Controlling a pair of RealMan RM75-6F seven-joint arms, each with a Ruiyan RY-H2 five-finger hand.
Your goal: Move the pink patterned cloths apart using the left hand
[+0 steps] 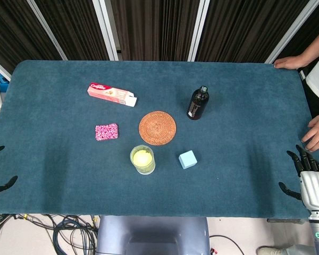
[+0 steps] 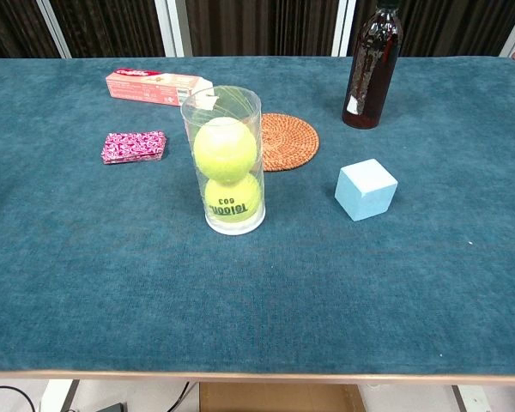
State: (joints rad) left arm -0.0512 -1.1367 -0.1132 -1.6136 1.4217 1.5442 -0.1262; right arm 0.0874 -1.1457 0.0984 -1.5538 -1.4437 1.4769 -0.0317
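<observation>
Covering the table (image 1: 53, 175), teal cloth meets dark curtains (image 1: 159, 26).

My head camera gave me an evenly lit picture, bright and soft, the light falling from above; shadows under the dark bottle (image 1: 198, 103) and the clear tube (image 1: 142, 159) were short and faint; the blue table cloth (image 1: 58, 154) showed paler patches toward the middle and darker ones toward the near corners; the table's edges bowed slightly, a mild lens curve; my right hand (image 1: 308, 178) at the frame's edge looked sharp enough, its white back a little glaring. My chest camera was crisp up close; the tube (image 2: 224, 160) carried thin glints on its wall; the bottle (image 2: 373, 64) caught a small highlight; the far curtains sat dim and soft.
</observation>
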